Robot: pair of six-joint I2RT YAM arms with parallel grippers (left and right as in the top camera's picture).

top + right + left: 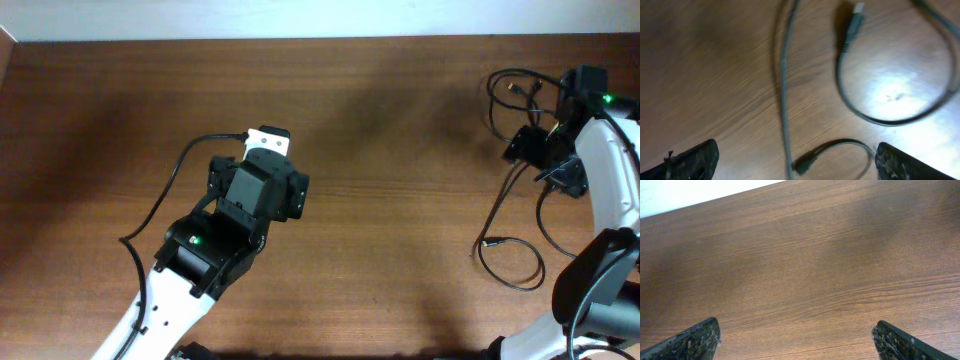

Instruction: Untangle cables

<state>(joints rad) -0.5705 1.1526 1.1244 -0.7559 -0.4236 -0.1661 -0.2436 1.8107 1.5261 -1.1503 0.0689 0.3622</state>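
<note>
The cables lie at the table's right end. Thin black loops [515, 90] sit near the back, and another loop [512, 262] with a small plug lies nearer the front. My right gripper [545, 162] hangs over them, open. In the right wrist view a straight cord [784, 90] runs down between the fingers [695, 160]. A short cord with a dark plug [805, 165] curves to the right fingertip. A loop ending in a silver-tipped plug [856, 11] lies further off. My left gripper [797, 335] is open over bare wood, holding nothing.
The left arm [235, 215] reaches in from the front left, with its own thicker black cable [165, 195] trailing beside it. The right arm's white body [610, 160] stands along the right edge. The table's back edge [320, 38] meets a white wall.
</note>
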